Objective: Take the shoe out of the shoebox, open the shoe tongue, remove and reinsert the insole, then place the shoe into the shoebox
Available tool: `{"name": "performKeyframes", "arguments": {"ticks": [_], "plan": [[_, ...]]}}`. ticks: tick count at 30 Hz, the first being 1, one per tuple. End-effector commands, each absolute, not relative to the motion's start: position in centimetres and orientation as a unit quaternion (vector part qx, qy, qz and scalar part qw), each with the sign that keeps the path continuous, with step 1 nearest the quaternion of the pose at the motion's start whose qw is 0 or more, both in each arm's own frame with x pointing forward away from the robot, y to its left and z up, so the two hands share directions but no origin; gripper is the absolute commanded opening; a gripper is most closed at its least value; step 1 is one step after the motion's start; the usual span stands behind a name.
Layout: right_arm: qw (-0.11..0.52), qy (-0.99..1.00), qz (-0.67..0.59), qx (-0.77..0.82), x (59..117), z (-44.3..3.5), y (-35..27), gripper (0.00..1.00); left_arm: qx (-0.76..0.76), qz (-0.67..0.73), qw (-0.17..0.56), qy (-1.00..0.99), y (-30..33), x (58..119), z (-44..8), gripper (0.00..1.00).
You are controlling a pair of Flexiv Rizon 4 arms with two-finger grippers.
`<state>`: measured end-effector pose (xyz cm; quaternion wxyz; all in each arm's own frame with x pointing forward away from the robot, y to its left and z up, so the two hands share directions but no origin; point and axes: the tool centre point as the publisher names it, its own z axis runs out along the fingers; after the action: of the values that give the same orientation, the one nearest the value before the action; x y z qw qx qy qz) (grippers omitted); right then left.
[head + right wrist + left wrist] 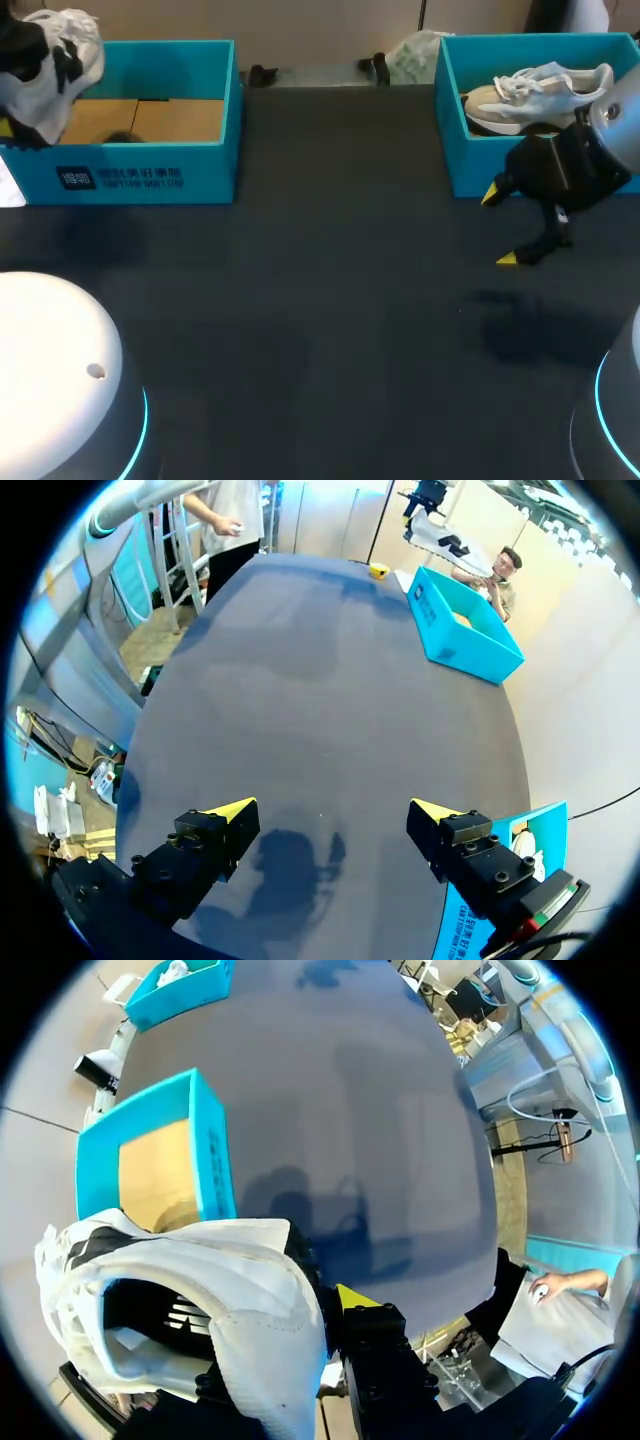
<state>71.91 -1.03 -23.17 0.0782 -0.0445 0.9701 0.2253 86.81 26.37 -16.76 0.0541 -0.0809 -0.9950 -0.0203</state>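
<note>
At the far left corner of the table [330, 300], a white shoe [62, 55] with black patches hangs in the air, above the outer end of the left shoebox [150, 170]. This teal box sits against the table's left edge, and its brown floor is bare. The left gripper [325, 1310] holds the shoe by the side wall near the opening. One yellow tip shows against the outside. The other is hidden, probably inside the shoe, so the fingers are judged to be clamped on that wall.

The middle of the table, between the two boxes and down to the near edge, is flat dark surface and gives the widest room to work.

At the far right corner stands the right shoebox [447, 110], also teal, with a grey shoe [535, 95] lying inside. Just in front of its near wall hovers the right gripper [333, 810], fingers spread wide with nothing between them.

The step in hand seems to be lifting the shoe out, so the tongue and insole work lies ahead.

- **Grip:** it takes a single soft wall, so the shoe could swing or slip.
- **Drop:** a fall here might land on the box rim or go off the table's left edge.
- **Reach:** the right gripper is well apart from the shoe.
- **Knock:** a careless start by the right gripper could hit the box beside it.
</note>
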Motion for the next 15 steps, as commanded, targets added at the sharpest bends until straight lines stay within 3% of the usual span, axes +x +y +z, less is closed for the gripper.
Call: {"name": "performKeyframes", "arguments": {"ticks": [1,15], "plan": [[0.079,0.97,0.224,-0.044,71.9,-23.3,-0.9,1.0,-0.08,-0.015,0.055,-0.995,28.5,87.6,-16.9,0.0],[0.079,0.97,0.224,-0.044,71.9,-23.3,-0.9,1.0,-0.033,-0.009,0.046,-0.998,32.9,94.0,-18.8,0.0]]}}
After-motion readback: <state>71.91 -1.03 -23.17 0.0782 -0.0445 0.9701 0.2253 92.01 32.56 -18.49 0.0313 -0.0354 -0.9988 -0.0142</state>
